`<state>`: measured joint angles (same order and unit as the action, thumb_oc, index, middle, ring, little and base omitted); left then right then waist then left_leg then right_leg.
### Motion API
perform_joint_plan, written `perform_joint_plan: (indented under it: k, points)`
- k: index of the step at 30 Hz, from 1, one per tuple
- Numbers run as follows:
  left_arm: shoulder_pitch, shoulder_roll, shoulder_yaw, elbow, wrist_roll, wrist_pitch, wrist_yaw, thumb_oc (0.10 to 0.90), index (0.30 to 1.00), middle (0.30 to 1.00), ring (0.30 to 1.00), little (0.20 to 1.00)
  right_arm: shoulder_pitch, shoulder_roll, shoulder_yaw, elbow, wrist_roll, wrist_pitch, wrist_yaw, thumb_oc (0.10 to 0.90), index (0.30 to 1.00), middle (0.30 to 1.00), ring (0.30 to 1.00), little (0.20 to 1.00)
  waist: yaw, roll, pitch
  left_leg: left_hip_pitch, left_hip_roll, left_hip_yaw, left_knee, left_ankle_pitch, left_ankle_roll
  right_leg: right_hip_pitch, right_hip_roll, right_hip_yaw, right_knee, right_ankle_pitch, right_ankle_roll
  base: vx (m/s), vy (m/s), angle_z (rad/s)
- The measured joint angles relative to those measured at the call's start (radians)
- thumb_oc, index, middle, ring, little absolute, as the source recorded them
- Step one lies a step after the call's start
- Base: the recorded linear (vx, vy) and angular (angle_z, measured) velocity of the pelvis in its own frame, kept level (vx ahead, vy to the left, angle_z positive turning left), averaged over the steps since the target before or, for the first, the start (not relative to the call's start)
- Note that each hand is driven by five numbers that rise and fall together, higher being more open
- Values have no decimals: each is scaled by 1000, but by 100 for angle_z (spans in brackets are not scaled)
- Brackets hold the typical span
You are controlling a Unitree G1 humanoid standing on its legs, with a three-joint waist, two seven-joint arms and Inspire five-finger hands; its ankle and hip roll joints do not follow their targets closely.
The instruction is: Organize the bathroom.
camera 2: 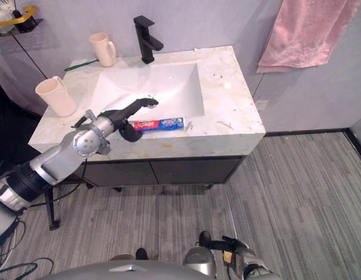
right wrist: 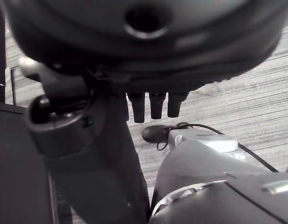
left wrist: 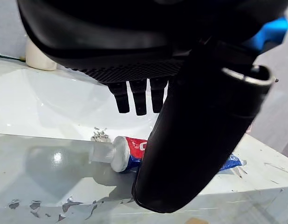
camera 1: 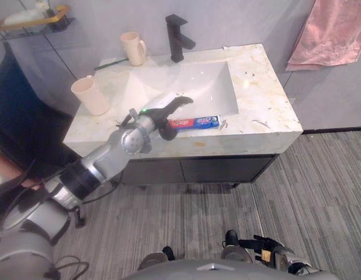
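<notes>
We see the cream marble vanity tabletop (camera 1: 268,111) carrying the red, white and blue toothpaste tube (camera 1: 198,122) along its front rim, long axis running left to right, cap end under our left robot hand (camera 1: 169,111); that hand hovers spread, thumb in front, fingers behind, gripping nothing; the right robot hand (right wrist: 134,70) hangs relaxed, far lower.
</notes>
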<state>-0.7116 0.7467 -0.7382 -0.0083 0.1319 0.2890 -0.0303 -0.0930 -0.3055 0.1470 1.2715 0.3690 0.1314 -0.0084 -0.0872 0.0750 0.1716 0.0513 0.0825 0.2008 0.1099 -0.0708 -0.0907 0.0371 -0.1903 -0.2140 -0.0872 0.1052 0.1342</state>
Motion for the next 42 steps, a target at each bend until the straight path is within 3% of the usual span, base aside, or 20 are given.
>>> perform_joint_plan:
  k: [1, 14, 20, 23, 24, 25, 28, 29, 31, 33, 34, 36, 37, 38, 41, 42]
  points:
    - [0, 0, 0, 0, 0, 0, -4, 400, 300, 300, 300, 300, 0, 0, -1, -1, 0, 0, 0, 800, 900, 900, 900, 900, -1, 0, 0, -4, 0, 0, 0, -2, 1, -2, 0, 0, 0, 2, 2, 0, 0, 0]
    - [-45, 10, -31, -2, 107, 63, -10, 400, 300, 300, 300, 300, -1, -2, -21, -24, 33, -1, -12, 800, 900, 900, 900, 900, -3, 3, 39, -7, 0, 2, 10, -1, 1, 0, 0, 1, 0, 7, 9, -4, 5, 0]
    - [-32, 14, -10, 0, -1, 20, 134, 400, 300, 300, 300, 300, 35, -2, -32, -67, 171, -49, -97, 800, 900, 900, 900, 900, 1, -6, 52, -7, -2, 3, 8, -1, 1, 1, -1, 1, 0, 14, 7, -68, 38, 1]
    - [44, 5, 98, -2, -124, -85, 225, 400, 300, 300, 300, 300, 102, -1, -83, -196, 283, -118, -180, 800, 900, 900, 900, 900, -14, -21, 65, -5, -2, 8, 0, -1, 1, -3, -1, 2, 1, 25, 8, -85, 48, -3]
    - [76, 4, 136, -2, -156, -121, 243, 400, 300, 300, 300, 300, 121, -1, -96, -240, 293, -137, -205, 800, 900, 900, 900, 900, -24, -25, 68, 0, -2, 9, -7, -1, 1, -3, -1, 3, 1, 39, 16, -99, 59, -8]
    - [105, 2, 173, -2, -226, -166, 280, 400, 300, 300, 300, 300, 140, -1, -118, -295, 316, -209, -253, 800, 900, 900, 900, 900, -29, -33, 73, 10, -2, 12, -19, -1, 1, -2, 0, 5, 1, 40, 17, -103, 57, -9]
    - [199, -55, 302, -14, -332, -265, 320, 400, 300, 300, 300, 300, 207, -1, -217, -515, 324, -272, -399, 800, 900, 900, 900, 900, -41, -46, 80, 18, -7, 26, -34, -1, 3, -9, 0, 26, 6, 53, 20, -100, 82, -15]
    - [258, -100, 377, -33, -403, -303, 341, 400, 300, 300, 300, 300, 237, -2, -273, -661, 307, -322, -471, 800, 900, 900, 900, 900, -56, -54, 83, 35, -11, 34, -56, 2, 7, -9, 0, 39, 6, 55, 20, -83, 103, -21]
    - [298, -154, 432, -47, -494, -323, 350, 400, 300, 300, 300, 300, 257, -8, -391, -857, 213, -362, -585, 800, 900, 900, 900, 900, -65, -63, 83, 57, -19, 45, -87, 5, 11, -9, -1, 55, 6, 56, 21, -63, 145, -21]
    - [320, -204, 457, -52, -576, -331, 353, 400, 300, 300, 300, 300, 263, -23, -487, -1055, 138, -376, -649, 800, 900, 900, 900, 900, -81, -66, 83, 71, -26, 53, -105, 7, 12, -8, -4, 66, 6, 58, 23, -64, 142, -18]
    - [330, -239, 461, -51, -636, -330, 361, 400, 300, 300, 300, 300, 262, -68, -538, -1191, 47, -429, -679, 800, 900, 900, 900, 900, -94, -70, 83, 85, -30, 65, -127, 11, 15, -10, -4, 78, 6, 58, 24, -84, 142, -17]
    - [333, -262, 458, -51, -704, -326, 370, 400, 300, 300, 300, 300, 219, -144, -577, -1358, -21, -479, -690, 800, 900, 900, 900, 900, -118, -80, 82, 94, -36, 78, -144, 13, 16, -16, -5, 88, 6, 60, 24, -60, 147, -21]
    - [332, -268, 451, -49, -755, -322, 374, 400, 300, 300, 300, 300, 173, -198, -583, -1440, -74, -550, -674, 800, 900, 900, 900, 900, -140, -86, 78, 100, -38, 86, -158, 19, 18, -21, -5, 97, 6, 60, 25, -51, 128, -19]
    - [330, -273, 445, -46, -771, -321, 377, 400, 300, 300, 300, 300, 151, -217, -584, -1466, -96, -579, -666, 800, 900, 900, 900, 900, -148, -90, 77, 104, -39, 88, -161, 19, 18, -22, -5, 98, 6, 60, 25, -53, 97, -22]
    - [326, -324, 416, -38, -853, -270, 376, 400, 300, 300, 300, 300, 17, -309, -525, -1616, -109, -727, -503, 800, 900, 900, 900, 900, -157, -101, 66, 125, -36, 105, -172, 22, 17, -22, 2, 107, 6, 67, 16, -39, 49, -20]
    - [326, -329, 409, -38, -871, -254, 371, 400, 300, 300, 300, 300, -17, -322, -490, -1634, -103, -742, -446, 800, 900, 900, 900, 900, -155, -100, 60, 124, -36, 105, -175, 22, 17, -21, 2, 106, 6, 67, 15, -51, 44, -7]
